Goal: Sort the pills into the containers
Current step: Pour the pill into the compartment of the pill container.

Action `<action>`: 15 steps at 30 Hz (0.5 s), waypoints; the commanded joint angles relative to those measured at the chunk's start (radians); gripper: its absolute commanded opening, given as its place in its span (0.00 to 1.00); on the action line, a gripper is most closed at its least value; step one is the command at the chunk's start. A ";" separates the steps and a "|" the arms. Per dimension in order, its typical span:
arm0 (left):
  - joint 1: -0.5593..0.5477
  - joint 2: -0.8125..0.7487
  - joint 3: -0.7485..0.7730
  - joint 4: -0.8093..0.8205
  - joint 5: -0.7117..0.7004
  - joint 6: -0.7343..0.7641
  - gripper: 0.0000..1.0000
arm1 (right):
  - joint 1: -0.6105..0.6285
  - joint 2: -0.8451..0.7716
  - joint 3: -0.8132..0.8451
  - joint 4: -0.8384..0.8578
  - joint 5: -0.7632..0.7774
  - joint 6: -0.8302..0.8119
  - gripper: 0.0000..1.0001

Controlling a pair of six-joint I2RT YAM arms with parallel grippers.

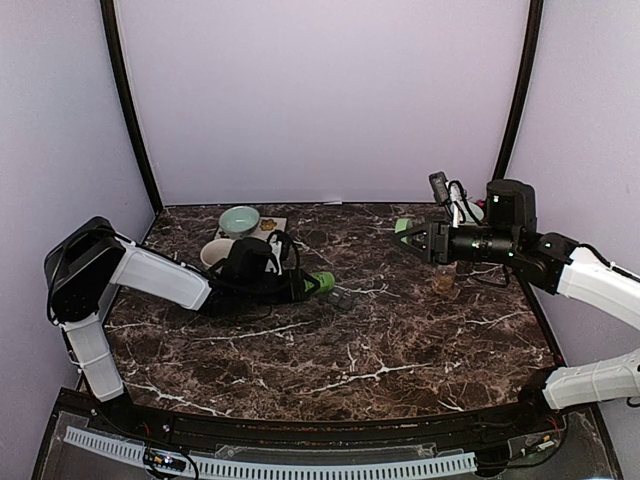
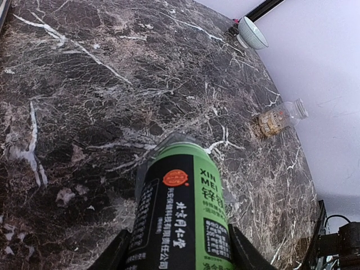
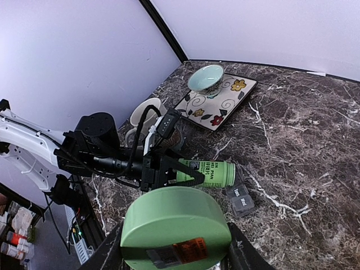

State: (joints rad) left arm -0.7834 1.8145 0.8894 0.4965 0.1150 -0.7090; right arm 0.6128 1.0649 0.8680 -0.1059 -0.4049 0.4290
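**Left tool** (image 2: 180, 254): closed on a green bottle (image 2: 183, 197), which it holds nearly level and low over the surface (image 1: 300, 370), with the mouth pointing away from the arm.

**Right tool** (image 3: 174, 250): closed on the green lid (image 3: 175, 222) and raised well apart from the bottle.

**Task items:** The grey pill box (image 3: 241, 198) sits on the surface just beyond the bottle's mouth. The only pills (image 2: 269, 124) that can be seen are a tan mass inside a clear jar (image 2: 278, 118). The jar rests on the surface near the right tool.

**Step in hand (judged):** The bottle is uncapped and aimed, and pouring has not yet begun. The next move calls for tipping the mouth down over a single compartment. It should go slowly, because the compartments are small and the pieces tiny.

**Differences between views:**
- The right wrist view alone shows the pill box clearly. It also shows the bowl (image 3: 205, 77) on a flowered plate (image 3: 222, 104) and the mug (image 3: 147, 111) behind the left arm.
- The left wrist view hides the box behind the bottle, but it best reveals the jar's tan contents.
- The top view gives the spacing of the two arms.
- No view shows whether the box holds anything.
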 commanded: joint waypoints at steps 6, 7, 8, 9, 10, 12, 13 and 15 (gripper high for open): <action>-0.011 -0.059 0.025 -0.026 -0.027 0.025 0.00 | -0.007 -0.022 -0.013 0.036 -0.009 0.008 0.26; -0.011 -0.058 0.025 -0.024 -0.029 0.025 0.00 | -0.006 -0.021 -0.013 0.034 -0.010 0.007 0.26; -0.013 -0.058 0.026 -0.026 -0.029 0.027 0.00 | -0.006 -0.023 -0.013 0.034 -0.009 0.007 0.26; -0.014 -0.057 0.029 -0.030 -0.030 0.030 0.00 | -0.006 -0.022 -0.012 0.033 -0.009 0.007 0.26; -0.015 -0.055 0.033 -0.035 -0.031 0.033 0.00 | -0.006 -0.022 -0.011 0.033 -0.009 0.007 0.26; -0.019 -0.055 0.039 -0.041 -0.035 0.038 0.00 | -0.007 -0.022 -0.012 0.031 -0.009 0.006 0.26; -0.020 -0.054 0.041 -0.042 -0.037 0.040 0.00 | -0.007 -0.022 -0.011 0.032 -0.009 0.006 0.26; -0.022 -0.056 0.042 -0.047 -0.040 0.043 0.00 | -0.006 -0.022 -0.012 0.031 -0.009 0.007 0.26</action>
State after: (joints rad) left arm -0.7956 1.8133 0.9005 0.4568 0.0887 -0.6907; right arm 0.6128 1.0603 0.8650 -0.1059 -0.4049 0.4286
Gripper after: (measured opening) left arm 0.528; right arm 0.484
